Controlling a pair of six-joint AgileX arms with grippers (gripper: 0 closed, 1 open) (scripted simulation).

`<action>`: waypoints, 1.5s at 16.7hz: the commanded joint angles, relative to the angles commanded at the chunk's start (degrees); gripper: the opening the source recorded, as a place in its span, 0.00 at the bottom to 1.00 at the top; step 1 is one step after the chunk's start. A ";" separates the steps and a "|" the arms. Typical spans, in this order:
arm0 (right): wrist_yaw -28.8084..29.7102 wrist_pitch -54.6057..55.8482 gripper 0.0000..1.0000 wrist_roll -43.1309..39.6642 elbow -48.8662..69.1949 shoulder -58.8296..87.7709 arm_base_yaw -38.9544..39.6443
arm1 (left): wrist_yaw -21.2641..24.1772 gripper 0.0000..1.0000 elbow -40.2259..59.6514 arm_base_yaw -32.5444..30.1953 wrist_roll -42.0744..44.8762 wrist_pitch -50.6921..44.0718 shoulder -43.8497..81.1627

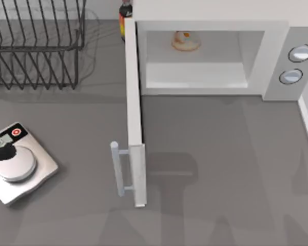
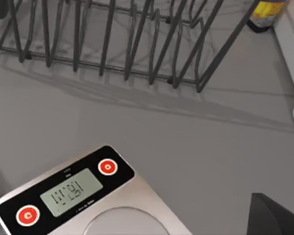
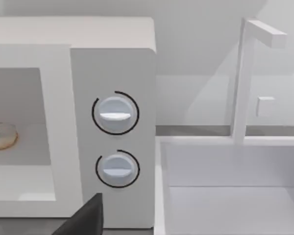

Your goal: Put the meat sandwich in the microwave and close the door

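Sitting well back in the microwave (image 1: 277, 51) cavity, the sandwich (image 1: 185, 41) is already where it belongs, so the first half of the job looks done. What is left is the door (image 1: 134, 118): it stands wide open, swung out over the tabletop (image 1: 220, 169) toward the viewer, its handle (image 1: 116, 169) at the free end facing the scale (image 1: 20, 164) side. A wire rack (image 1: 36, 46) and a bottle (image 1: 125, 15) stand at the back left. Neither arm is near the door, and I cannot tell either gripper's state; something still has to push that door shut.
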 joint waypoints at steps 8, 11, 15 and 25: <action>0.00 0.00 1.00 0.00 0.00 0.00 0.00 | -19.73 0.00 18.92 -25.20 -10.67 -10.65 29.84; 0.00 0.00 1.00 0.00 0.00 0.00 0.00 | -22.79 0.00 21.38 -28.80 -12.06 -11.87 33.60; 0.00 0.00 1.00 0.00 0.00 0.00 0.00 | -22.75 0.00 21.31 -28.76 -12.11 -11.79 33.56; 0.00 0.00 1.00 0.00 0.00 0.00 0.00 | -22.83 0.00 11.21 -28.84 -11.92 3.65 38.84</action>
